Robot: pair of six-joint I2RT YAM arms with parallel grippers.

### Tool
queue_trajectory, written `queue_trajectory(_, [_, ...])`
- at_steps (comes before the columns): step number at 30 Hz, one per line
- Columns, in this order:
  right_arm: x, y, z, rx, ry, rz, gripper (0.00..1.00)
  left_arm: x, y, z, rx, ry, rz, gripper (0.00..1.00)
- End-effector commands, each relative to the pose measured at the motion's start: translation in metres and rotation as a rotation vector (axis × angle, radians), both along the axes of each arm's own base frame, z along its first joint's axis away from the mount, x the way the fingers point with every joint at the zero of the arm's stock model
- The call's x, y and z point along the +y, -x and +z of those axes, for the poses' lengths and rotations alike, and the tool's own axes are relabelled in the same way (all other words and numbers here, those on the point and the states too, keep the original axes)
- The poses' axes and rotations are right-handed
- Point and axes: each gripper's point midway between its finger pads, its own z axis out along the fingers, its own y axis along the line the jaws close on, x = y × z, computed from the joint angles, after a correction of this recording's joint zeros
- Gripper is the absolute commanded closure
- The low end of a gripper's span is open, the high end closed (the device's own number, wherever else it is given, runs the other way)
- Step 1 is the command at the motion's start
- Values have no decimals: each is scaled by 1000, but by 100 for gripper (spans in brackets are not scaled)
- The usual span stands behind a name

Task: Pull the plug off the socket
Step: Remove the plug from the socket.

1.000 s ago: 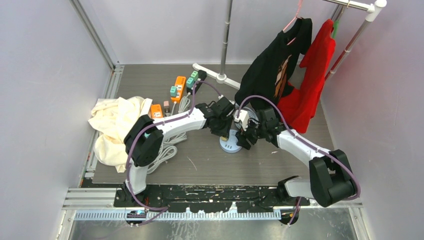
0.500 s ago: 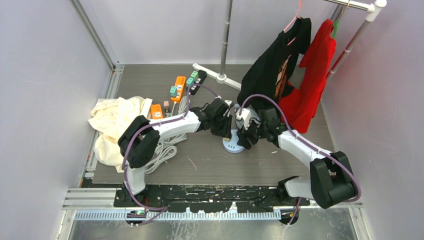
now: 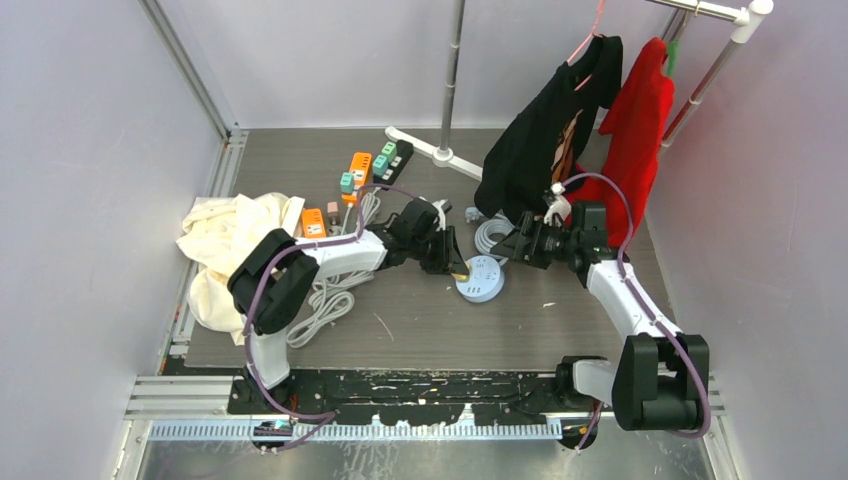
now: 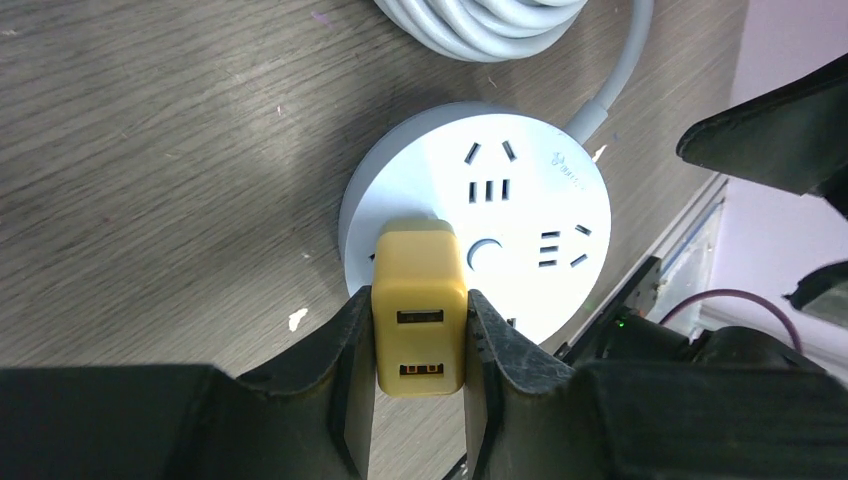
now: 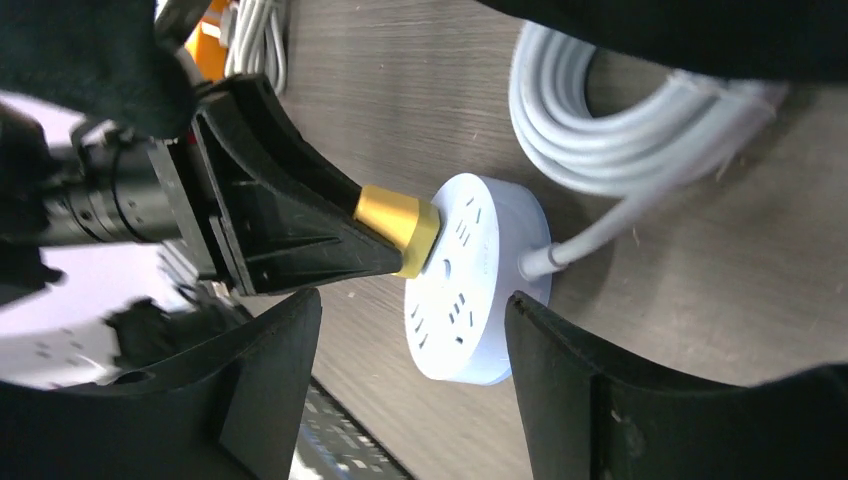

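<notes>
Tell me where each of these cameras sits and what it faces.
Top external: above and behind, looking down on the table; left arm and right arm show.
Left wrist: on the left arm, looking at the yellow plug in the left gripper; its fingers show.
Right wrist: on the right arm, looking between the fingers of the open right gripper.
Shared: both wrist views show plug and round socket.

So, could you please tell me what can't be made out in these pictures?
Yellow block plug's pins: hidden under its body, left wrist view.
Round white socket's near rim: behind the left end effector, same view.
Coiled white cable: cut by that view's top edge.
</notes>
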Motion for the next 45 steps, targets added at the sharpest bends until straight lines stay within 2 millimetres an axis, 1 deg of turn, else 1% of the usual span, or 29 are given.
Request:
queue_trajectory(1, [-1,4,10,195,-153,-186,28,-15,3,23,14,127,-15,100])
queue_trajectory(6, [-16,11,-16,279,-40,-275,28,-19,3,24,21,147,-17,100])
queue_trajectory(11, [-20,20,-42,314,53,-290,27,-22,3,27,25,166,-17,100])
queue_trajectory(14, [-14,19,-49,331,55,-266,27,-24,2,31,23,184,-21,100])
queue_trajectory(19, [10,14,-56,357,30,-185,28,-31,4,37,26,222,-47,100])
queue_trajectory(21, [16,10,-59,357,20,-178,29,-34,5,40,29,246,-62,100])
queue_trajectory(22, [18,8,-60,360,15,-181,30,-35,6,40,35,256,-67,100])
queue_trajectory(25, [21,3,-63,360,-3,-192,44,-37,7,41,45,273,-73,100])
queue_trajectory(26, [21,3,-63,358,-4,-196,52,-37,7,41,46,273,-73,100])
queue_trajectory(28, [19,2,-64,356,9,-210,75,-37,6,40,46,269,-65,100])
queue_trajectory(29, [17,2,-65,355,22,-217,84,-36,6,40,47,262,-60,100])
queue_trajectory(31, [12,2,-67,346,53,-226,96,-33,2,39,41,226,-41,100])
queue_trajectory(32, [10,2,-68,342,68,-230,98,-31,1,38,37,195,-32,100])
queue_trajectory(34, [5,2,-69,337,96,-239,99,-22,-3,33,28,115,-8,100])
queue_trajectory(36, [1,2,-71,335,120,-245,99,-6,-6,27,21,10,41,100])
queue_trajectory(38, [-1,2,-73,334,135,-247,99,6,-10,25,8,-66,71,100])
queue_trajectory(39, [-2,2,-73,334,140,-248,99,10,-11,27,-2,-86,79,100])
queue_trajectory(42, [-3,3,-75,336,148,-248,99,9,-10,36,-14,-51,68,100])
queue_trajectory(45, [-4,3,-76,335,160,-249,99,1,-11,50,14,80,69,100])
